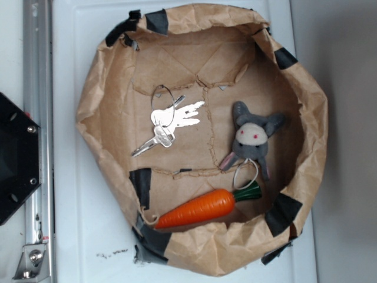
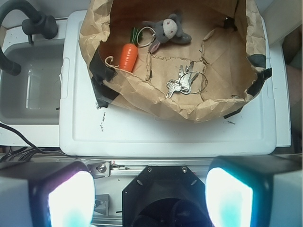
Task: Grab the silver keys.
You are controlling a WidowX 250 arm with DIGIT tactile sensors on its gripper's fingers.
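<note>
The silver keys (image 1: 168, 122) lie on the floor of a brown paper basket (image 1: 103, 88), left of its middle, on a thin dark wire ring. The wrist view shows the silver keys (image 2: 182, 82) near the basket's front wall. My gripper (image 2: 150, 198) hangs over the black robot base, well short of the basket and far from the keys. Its two fingers (image 2: 71, 198) stand wide apart with nothing between them. The gripper is out of sight in the exterior view.
An orange carrot (image 1: 197, 209) and a grey plush bunny (image 1: 252, 137) share the basket. The crumpled paper walls (image 2: 156, 101) stand high around them. The basket sits on a white lid (image 2: 165, 135). A grey tub (image 2: 28, 90) stands left, the black base (image 2: 158, 196) below.
</note>
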